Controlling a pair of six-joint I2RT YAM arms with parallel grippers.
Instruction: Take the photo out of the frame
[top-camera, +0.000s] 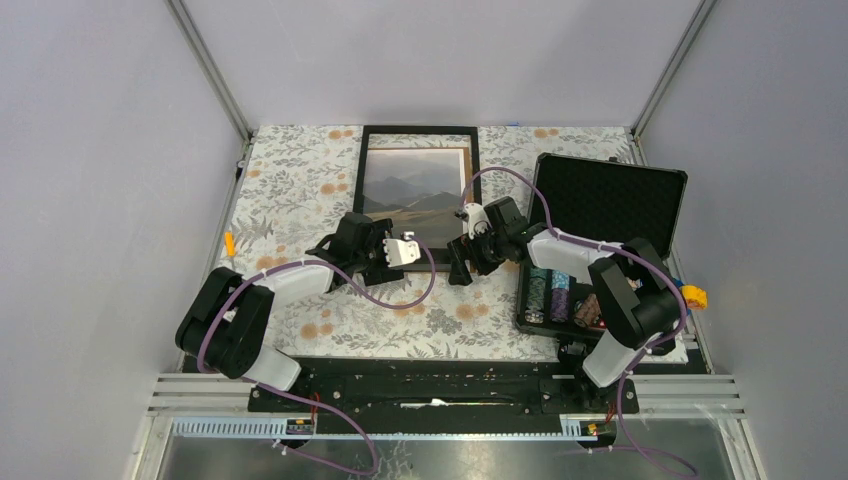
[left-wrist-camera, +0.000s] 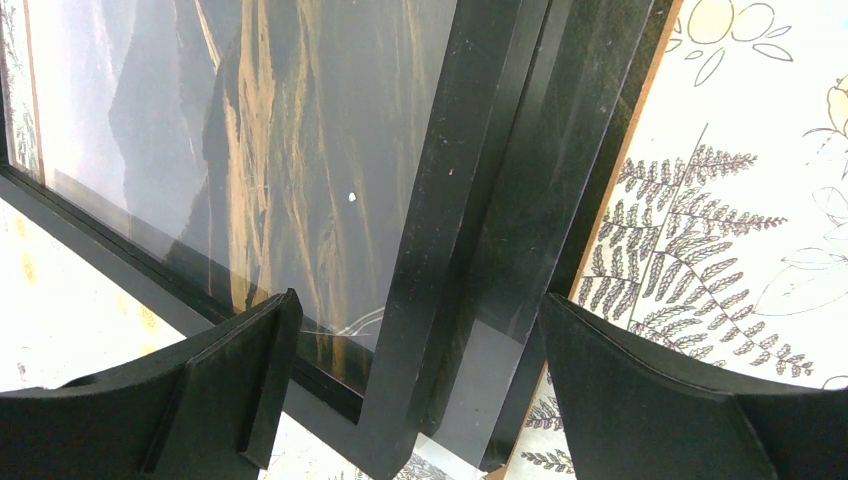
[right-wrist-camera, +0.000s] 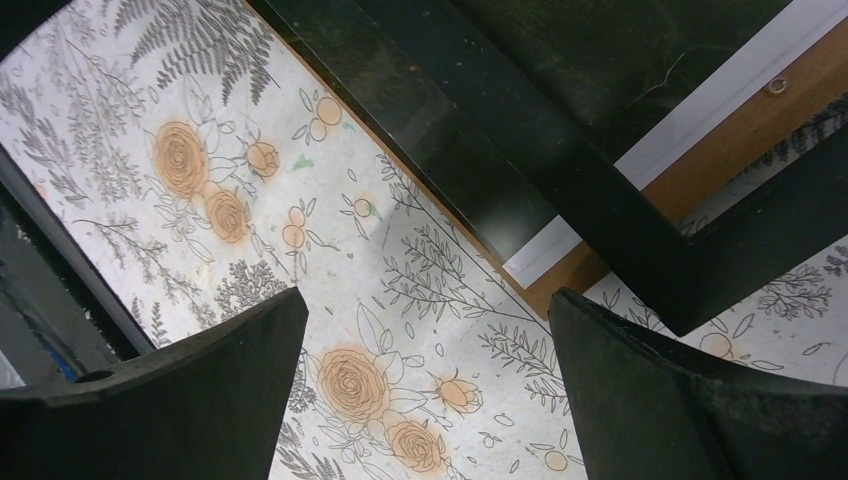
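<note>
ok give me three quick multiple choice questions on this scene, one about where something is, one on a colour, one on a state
1. On which side of the frame does the open case lie?
A. the right arm's side
B. the left arm's side
C. on top of it

2. What colour is the frame's border?
A. white
B. black
C. red

3. How do the left gripper and right gripper stand?
A. both shut on the frame
B. left shut, right open
C. both open, gripping nothing

Answers:
1 A: in the top view the case lies to the right of the frame, beside the right arm.
2 B: a black border surrounds the photo.
3 C: each wrist view shows its fingers spread wide, clamped on nothing.
</note>
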